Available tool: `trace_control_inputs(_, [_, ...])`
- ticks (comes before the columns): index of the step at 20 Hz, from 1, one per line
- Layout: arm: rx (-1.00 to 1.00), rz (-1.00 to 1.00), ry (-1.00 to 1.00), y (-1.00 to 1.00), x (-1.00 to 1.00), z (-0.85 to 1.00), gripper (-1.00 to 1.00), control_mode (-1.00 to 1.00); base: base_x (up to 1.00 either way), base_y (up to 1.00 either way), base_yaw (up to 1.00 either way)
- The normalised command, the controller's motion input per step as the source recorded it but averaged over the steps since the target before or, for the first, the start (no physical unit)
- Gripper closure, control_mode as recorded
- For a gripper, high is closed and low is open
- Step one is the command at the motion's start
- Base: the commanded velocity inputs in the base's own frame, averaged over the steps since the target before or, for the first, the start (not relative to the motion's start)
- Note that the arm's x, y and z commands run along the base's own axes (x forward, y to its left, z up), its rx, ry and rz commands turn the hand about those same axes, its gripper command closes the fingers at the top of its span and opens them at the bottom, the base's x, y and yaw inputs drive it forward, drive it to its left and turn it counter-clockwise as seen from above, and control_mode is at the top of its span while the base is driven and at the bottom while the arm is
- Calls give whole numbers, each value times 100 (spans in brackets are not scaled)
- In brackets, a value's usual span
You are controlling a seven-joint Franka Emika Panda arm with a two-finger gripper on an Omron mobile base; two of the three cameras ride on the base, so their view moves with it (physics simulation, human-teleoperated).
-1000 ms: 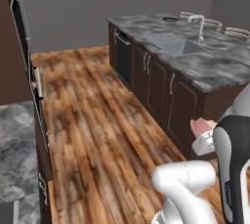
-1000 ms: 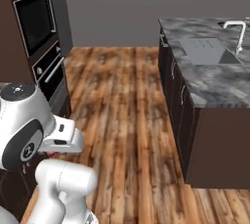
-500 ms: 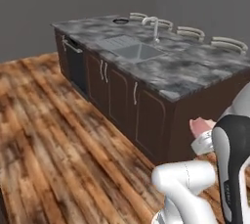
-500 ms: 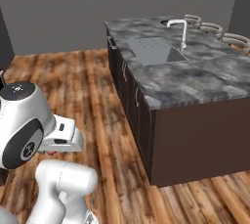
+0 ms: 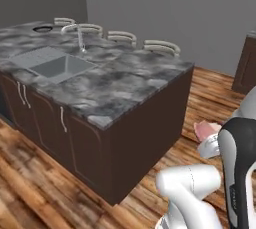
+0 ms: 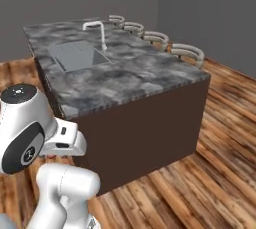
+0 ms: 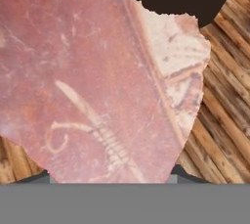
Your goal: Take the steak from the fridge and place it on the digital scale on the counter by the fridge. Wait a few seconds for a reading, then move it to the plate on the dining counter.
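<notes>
The steak (image 7: 97,81), a pink-red raw slab with a pale fatty edge, lies close across the hand view and covers my fingertips. It also peeks out as a small pink patch (image 5: 204,129) beside my arm in the left base view. My gripper (image 5: 202,137) is shut on the steak, held low over the wooden floor. The dining counter (image 5: 115,80) (image 6: 125,80), a grey marbled slab on dark brown sides, stands just ahead. A small dark-rimmed round plate (image 5: 42,29) sits at its far left end. The fridge and the digital scale are out of view.
A sink (image 5: 52,65) (image 6: 77,55) with a curved tap (image 5: 77,35) (image 6: 100,33) is set into the slab. Several stools (image 5: 160,47) (image 6: 187,52) line its far side. Wooden floor (image 6: 215,163) lies open to the right of the island.
The whole picture has shifted as the base turned: the oven wall has left the views and the island now stands close ahead. The steak stays in my gripper.
</notes>
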Motion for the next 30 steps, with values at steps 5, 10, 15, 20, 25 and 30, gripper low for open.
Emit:
trace_control_inputs(5, [0,0,0,0,0,0,100,100,100,-100,-14])
trace_control_inputs(10, [0,0,0,0,0,0,100,100,100,-100,-9])
trace_control_inputs(15, [0,0,0,0,0,0,100,100,100,-100,-8])
trace_control_inputs(20, [0,0,0,0,0,0,100,100,100,-100,-6])
trace_control_inputs(25, [0,0,0,0,0,0,100,100,100,-100,-2])
trace_control_inputs(30, [0,0,0,0,0,0,100,100,100,-100,-1])
